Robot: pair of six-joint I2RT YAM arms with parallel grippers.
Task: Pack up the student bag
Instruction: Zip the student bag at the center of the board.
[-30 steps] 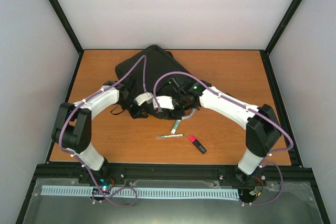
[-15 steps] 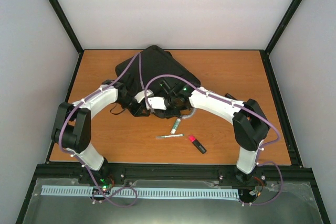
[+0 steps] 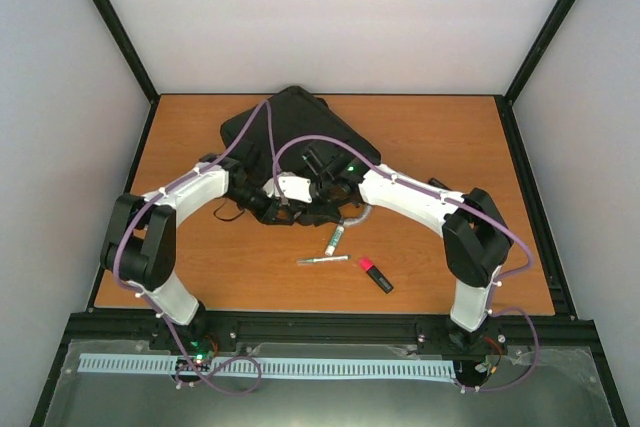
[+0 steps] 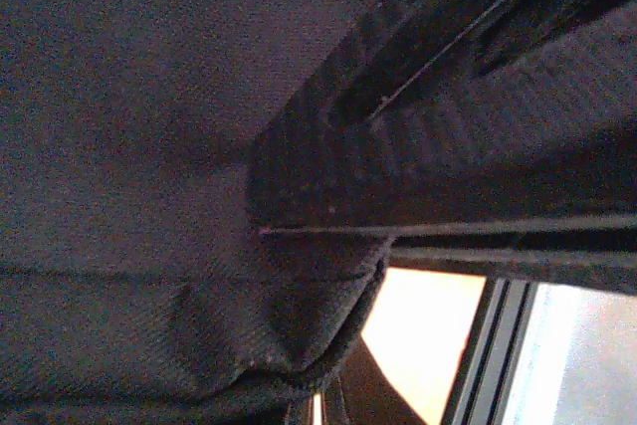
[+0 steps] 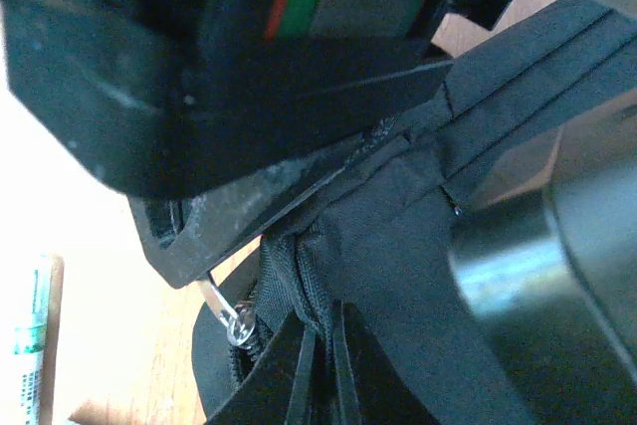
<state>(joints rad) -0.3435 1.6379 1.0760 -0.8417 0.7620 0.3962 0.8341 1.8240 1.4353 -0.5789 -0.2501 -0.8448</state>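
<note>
The student bag (image 3: pixel 285 132), a big black fabric backpack, lies at the back middle of the table, and its grey loop handle (image 3: pixel 358 217) curls out at the near right. Both grippers meet at its near edge. My left gripper (image 3: pixel 270 204) is shut on the bag's fabric (image 4: pixel 149 146), which fills the left wrist view; only the fingertips (image 4: pixel 343 407) show at the bottom. My right gripper (image 5: pixel 328 345) is shut on the bag's zipper seam (image 5: pixel 299 266). A silver zipper pull (image 5: pixel 227 318) hangs just to the left of that seam.
In front of the bag lie a green-and-white marker (image 3: pixel 334 239), a thin pen (image 3: pixel 322 260) and a red-and-black highlighter (image 3: pixel 375 274). The marker (image 5: pixel 30 330) also shows at the left edge of the right wrist view. Black frame posts border the table.
My right arm has swung left to the bag's near edge and its jaws have closed on the zipper seam. The left gripper has stayed shut at the bag, shifting slightly.
</note>
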